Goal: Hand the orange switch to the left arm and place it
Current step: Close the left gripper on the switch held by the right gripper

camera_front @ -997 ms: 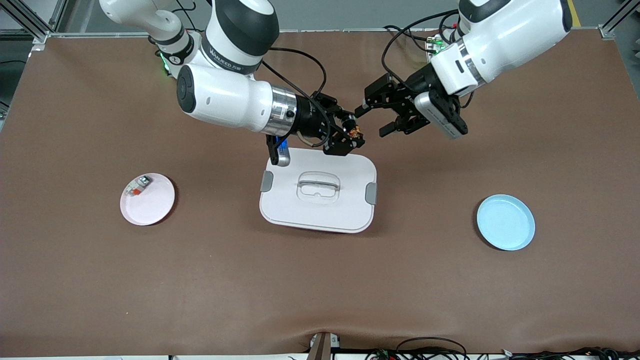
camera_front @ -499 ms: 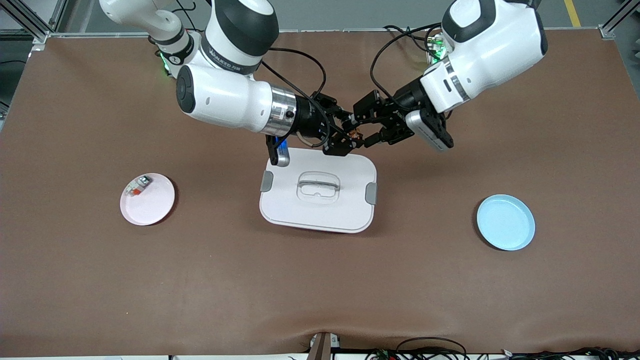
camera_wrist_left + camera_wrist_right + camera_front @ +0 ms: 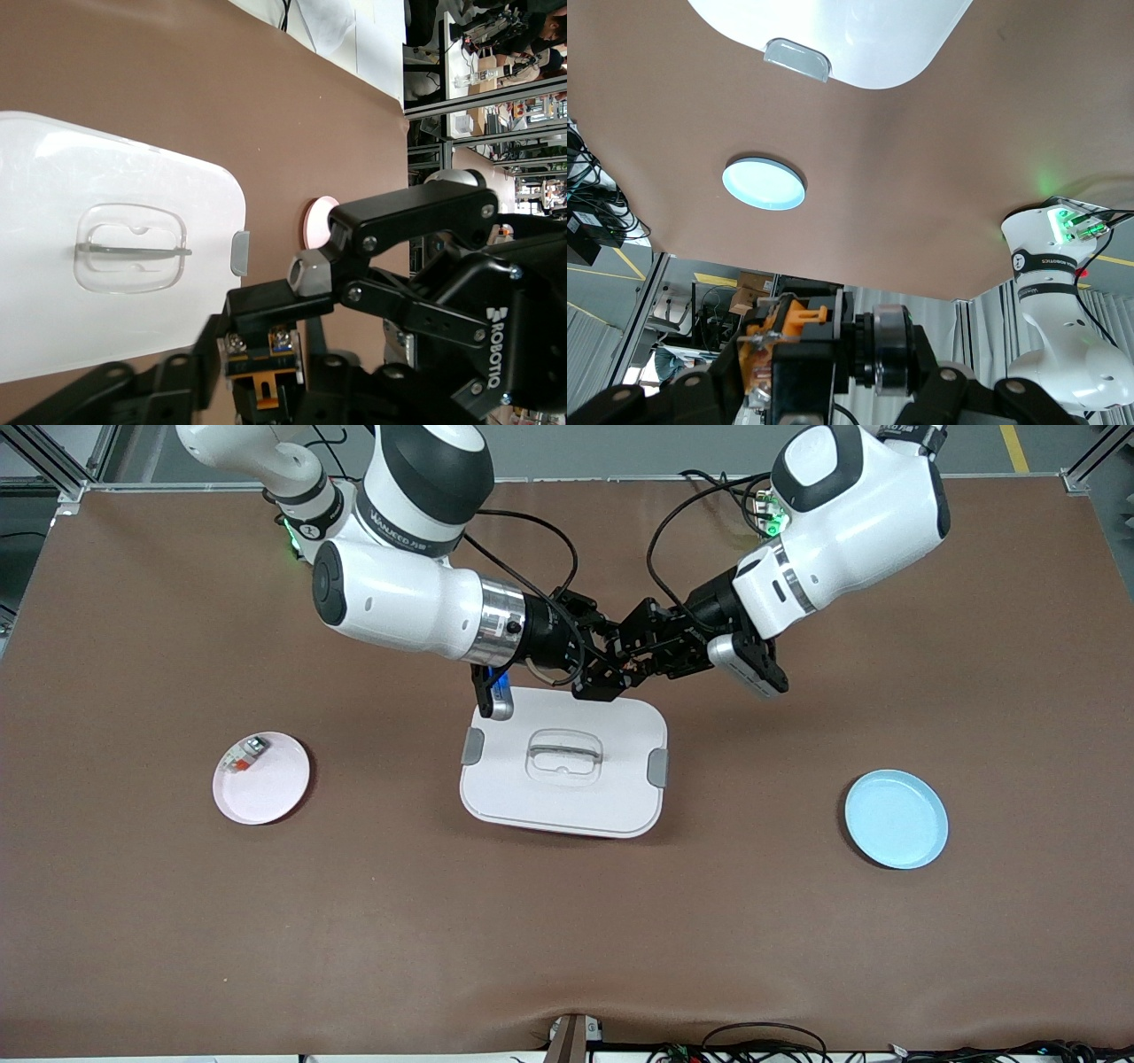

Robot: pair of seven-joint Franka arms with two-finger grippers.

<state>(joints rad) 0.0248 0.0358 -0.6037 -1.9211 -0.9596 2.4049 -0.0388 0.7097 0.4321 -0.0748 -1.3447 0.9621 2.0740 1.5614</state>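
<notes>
The orange switch (image 3: 626,662), a small black part with an orange-copper end, is held in the air over the box's edge nearest the robot bases. My right gripper (image 3: 617,670) is shut on it. My left gripper (image 3: 640,657) has come in from the left arm's side, and its open fingers stand on either side of the switch. The left wrist view shows the switch (image 3: 266,376) between dark fingers. The right wrist view shows its orange side (image 3: 775,341) in my right gripper (image 3: 780,359). The white box (image 3: 567,766) lies shut below.
A pink plate (image 3: 261,779) with a small white-grey piece (image 3: 241,755) lies toward the right arm's end. A blue plate (image 3: 896,819) lies toward the left arm's end. The box's grey latches (image 3: 656,767) sit on its short sides.
My left gripper has moved toward my right gripper until its open fingers bracket the switch. The right arm and the switch have stayed put.
</notes>
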